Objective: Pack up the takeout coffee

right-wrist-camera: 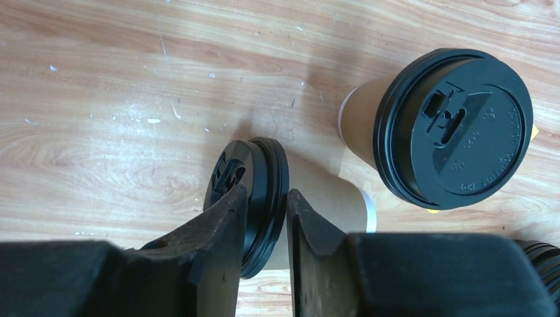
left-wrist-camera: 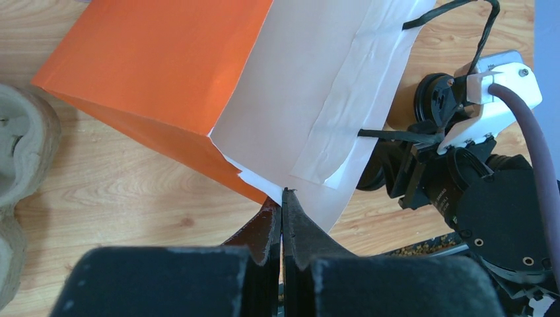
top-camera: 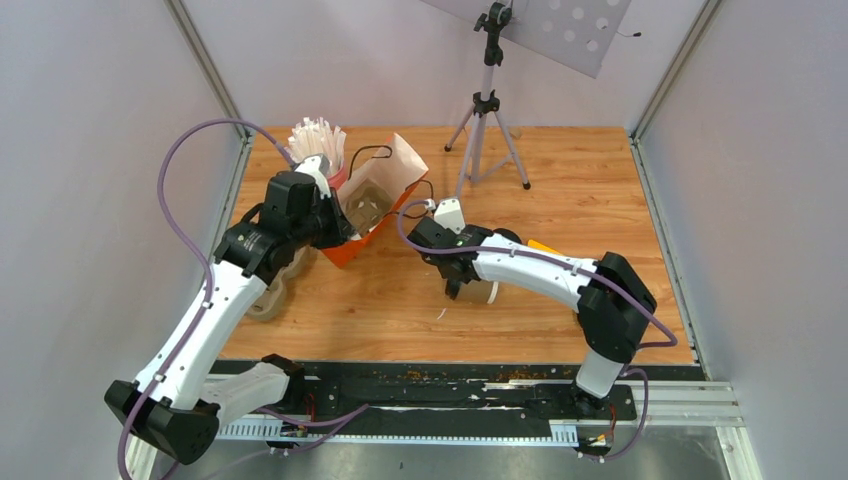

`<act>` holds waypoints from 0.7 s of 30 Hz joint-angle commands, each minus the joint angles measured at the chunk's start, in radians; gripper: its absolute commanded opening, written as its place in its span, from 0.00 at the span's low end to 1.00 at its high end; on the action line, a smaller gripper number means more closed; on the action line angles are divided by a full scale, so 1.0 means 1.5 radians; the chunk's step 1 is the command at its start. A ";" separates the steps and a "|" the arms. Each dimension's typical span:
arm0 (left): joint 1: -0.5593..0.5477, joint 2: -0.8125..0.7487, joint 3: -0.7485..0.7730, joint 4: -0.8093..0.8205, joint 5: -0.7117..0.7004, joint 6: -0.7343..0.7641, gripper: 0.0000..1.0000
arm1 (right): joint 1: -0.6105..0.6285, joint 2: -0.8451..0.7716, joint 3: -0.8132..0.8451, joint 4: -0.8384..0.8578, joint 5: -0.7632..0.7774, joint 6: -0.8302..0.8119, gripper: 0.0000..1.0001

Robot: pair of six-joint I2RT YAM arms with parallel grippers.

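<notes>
A kraft-brown takeout coffee (right-wrist-camera: 330, 205) lies on its side on the wooden table, its black lid (right-wrist-camera: 264, 165) pointing left. My right gripper (right-wrist-camera: 267, 191) straddles that lid's rim, one finger on the lid's top and the other behind the rim against the cup wall, both still closing. In the top view this gripper (top-camera: 462, 290) sits at mid-table over the cup (top-camera: 485, 292). A second lidded cup (right-wrist-camera: 455, 125) stands just beyond. My left gripper (left-wrist-camera: 284, 198) is shut on the white inner edge of the orange paper bag (left-wrist-camera: 165, 66), holding the bag (top-camera: 375, 205) tipped open.
A pink cup of white sticks (top-camera: 320, 145) stands behind the bag. The grey-brown pulp tray (top-camera: 275, 290) lies by the left arm. A camera tripod (top-camera: 487, 130) stands at the back. A yellow item (top-camera: 545, 245) lies beside the right arm.
</notes>
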 commanded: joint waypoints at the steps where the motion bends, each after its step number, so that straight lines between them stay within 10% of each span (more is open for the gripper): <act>1: -0.001 -0.032 -0.008 0.034 0.003 0.002 0.00 | 0.003 -0.046 -0.025 -0.005 -0.020 0.010 0.27; 11: -0.001 -0.036 -0.008 0.032 0.002 0.002 0.00 | 0.003 -0.087 -0.038 -0.006 -0.033 0.010 0.18; 21: -0.001 -0.038 -0.006 0.029 -0.004 0.008 0.00 | 0.054 -0.153 -0.075 0.001 -0.057 -0.111 0.45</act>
